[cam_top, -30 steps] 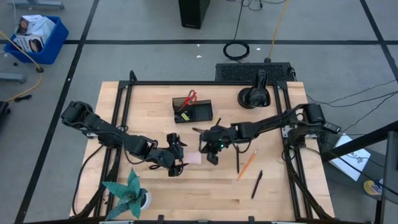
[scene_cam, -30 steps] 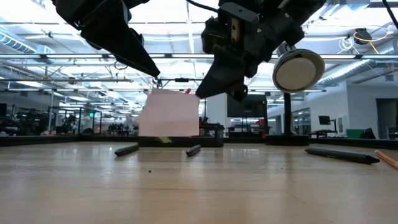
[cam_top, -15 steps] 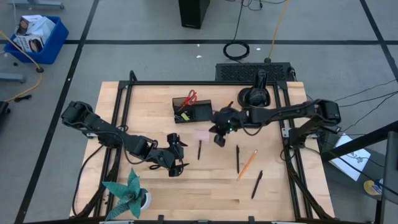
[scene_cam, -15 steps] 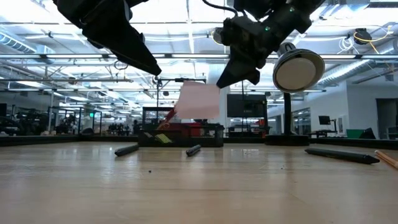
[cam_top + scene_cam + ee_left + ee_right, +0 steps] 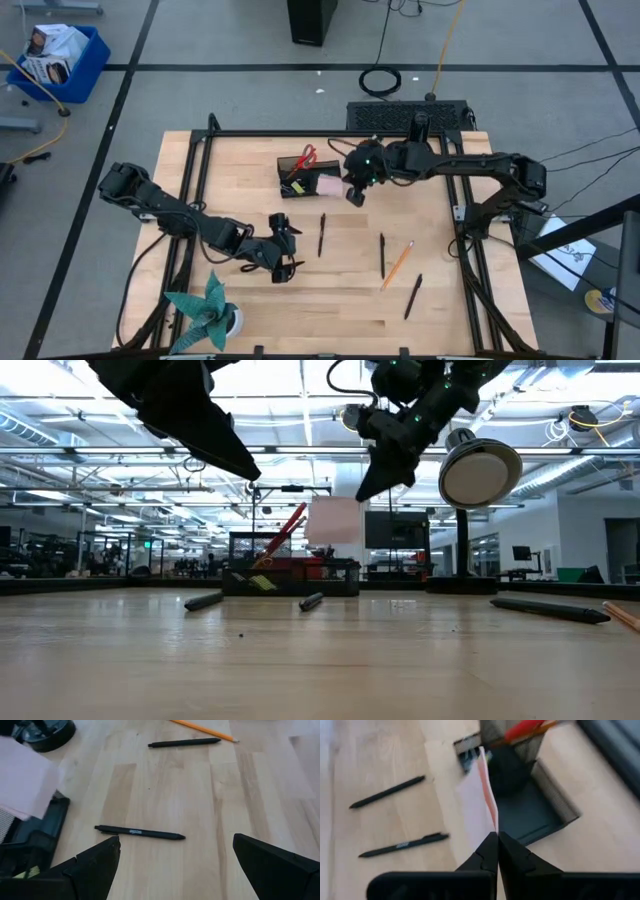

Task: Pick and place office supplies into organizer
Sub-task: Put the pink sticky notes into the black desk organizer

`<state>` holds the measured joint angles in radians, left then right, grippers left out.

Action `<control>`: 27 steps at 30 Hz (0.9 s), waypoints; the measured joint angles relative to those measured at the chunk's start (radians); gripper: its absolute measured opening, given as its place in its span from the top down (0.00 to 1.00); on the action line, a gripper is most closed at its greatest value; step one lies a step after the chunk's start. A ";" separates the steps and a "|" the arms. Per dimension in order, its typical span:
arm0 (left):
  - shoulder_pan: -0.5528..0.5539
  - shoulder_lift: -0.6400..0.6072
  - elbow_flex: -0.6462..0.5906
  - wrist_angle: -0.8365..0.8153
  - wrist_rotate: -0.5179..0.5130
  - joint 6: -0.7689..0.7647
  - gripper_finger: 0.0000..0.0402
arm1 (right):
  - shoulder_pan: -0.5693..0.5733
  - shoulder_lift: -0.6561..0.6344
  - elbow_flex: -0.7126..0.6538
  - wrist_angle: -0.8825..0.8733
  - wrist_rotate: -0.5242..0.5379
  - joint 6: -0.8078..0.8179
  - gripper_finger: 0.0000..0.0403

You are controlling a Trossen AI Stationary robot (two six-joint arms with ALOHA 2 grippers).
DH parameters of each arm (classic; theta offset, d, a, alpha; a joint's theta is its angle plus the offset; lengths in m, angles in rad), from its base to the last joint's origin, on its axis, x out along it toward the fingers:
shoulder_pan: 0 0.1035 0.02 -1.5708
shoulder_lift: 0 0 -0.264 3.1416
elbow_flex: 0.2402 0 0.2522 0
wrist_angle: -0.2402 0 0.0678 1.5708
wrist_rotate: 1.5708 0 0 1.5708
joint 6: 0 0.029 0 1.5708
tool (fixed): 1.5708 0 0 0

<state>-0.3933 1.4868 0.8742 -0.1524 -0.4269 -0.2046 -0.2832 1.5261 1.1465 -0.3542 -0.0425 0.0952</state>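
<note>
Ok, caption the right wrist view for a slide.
Right gripper shut on the pink sticky-note pad, held above the black organizer, two pens on the table beyond.

Right arm stretched out, jaws pinched together; left arm low, jaws apart.

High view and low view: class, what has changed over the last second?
The right gripper, shut on the pink sticky-note pad, carried it from mid-table to above the organizer. The left gripper, pens and pencil stayed put.
</note>
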 joint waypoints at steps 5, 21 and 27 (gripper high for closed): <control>0.025 0.000 0.000 -0.001 -0.005 0.013 0.03 | -0.016 0.002 0.087 -0.064 0.035 -0.083 1.00; 0.066 0.000 0.000 -0.003 0.009 0.035 0.03 | -0.120 0.037 0.153 -0.176 0.007 -0.142 1.00; 0.061 0.000 0.000 -0.003 0.011 0.029 0.03 | -0.130 0.141 0.171 -0.170 -0.067 -0.147 1.00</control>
<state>-0.3321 1.4868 0.8742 -0.1558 -0.4162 -0.1754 -0.4133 1.6672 1.3171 -0.5243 -0.1100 -0.0518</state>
